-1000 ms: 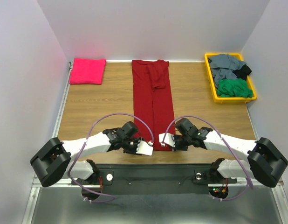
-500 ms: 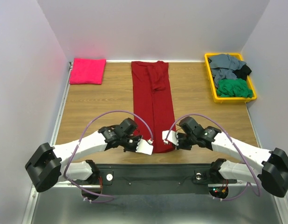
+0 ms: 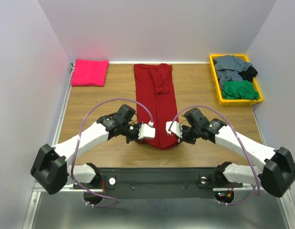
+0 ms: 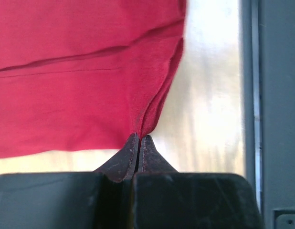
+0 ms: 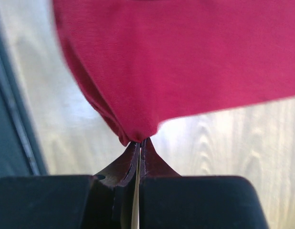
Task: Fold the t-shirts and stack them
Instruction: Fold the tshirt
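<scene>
Your left gripper (image 4: 139, 139) is clenched on the near left corner of the long dark crimson-red fabric t-shirt (image 3: 156, 95), with only a thin sliver of hem nipped between the dark tips. Your right gripper (image 5: 138, 142) is clamped the same way on the near right corner, a small bunch of cloth gathered just above it. That's a shallow bite on both sides, so a quick pull could slide a corner free and drop the near end in a heap. Watch the left side too: two edges of cloth run into that pinch, and if only one layer is truly caught, the other will sag and wrinkle the fold. Carry one hand ahead of the other and the strip goes over crooked; lift too low and the far end may drag across the wooden table (image 3: 100, 105). The shirt itself lies lengthwise down the middle, its near end drawn in between your two grippers. Well apart sit the folded hot-pink t-shirt (image 3: 89, 72) at the far left corner and the yellow plastic bin (image 3: 215, 81) of grey, green and black shirts at the far right. The overhead view has the corners covered by your wrists, and the count in the bin is anyone's guess.
</scene>
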Available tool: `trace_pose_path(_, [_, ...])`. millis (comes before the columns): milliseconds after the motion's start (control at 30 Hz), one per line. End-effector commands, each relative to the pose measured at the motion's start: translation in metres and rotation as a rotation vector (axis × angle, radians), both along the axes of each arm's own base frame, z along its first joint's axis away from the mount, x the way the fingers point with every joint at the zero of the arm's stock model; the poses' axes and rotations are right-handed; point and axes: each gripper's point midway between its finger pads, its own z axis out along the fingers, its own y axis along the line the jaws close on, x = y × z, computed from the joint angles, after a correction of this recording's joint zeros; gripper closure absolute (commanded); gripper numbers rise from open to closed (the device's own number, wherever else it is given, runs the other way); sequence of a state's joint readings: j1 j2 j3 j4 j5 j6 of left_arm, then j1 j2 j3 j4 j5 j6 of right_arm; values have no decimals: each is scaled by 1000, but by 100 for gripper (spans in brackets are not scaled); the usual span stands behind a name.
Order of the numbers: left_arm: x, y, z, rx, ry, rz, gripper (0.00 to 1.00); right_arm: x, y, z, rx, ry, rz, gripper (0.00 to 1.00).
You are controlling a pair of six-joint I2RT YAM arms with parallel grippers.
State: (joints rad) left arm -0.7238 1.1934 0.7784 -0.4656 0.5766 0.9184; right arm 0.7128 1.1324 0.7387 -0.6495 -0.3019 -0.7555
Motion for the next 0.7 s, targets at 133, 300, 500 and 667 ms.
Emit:
trace_pose_path(133, [59,-13,22,-63,-31,58,100,83,3,32,50,-97,-18,99])
trace_pose_path(300, [104,-17,34,-85,-100,123,100,116,1,31,53,-119,-20,99])
trace_pose_path(500, [159,-19,38,-88,-192,171,100,158,0,30,59,-158,-17,99])
trace_pose_path(667, [190,-18,35,-70,-210,182,100,196,-1,33,66,-189,-19,99])
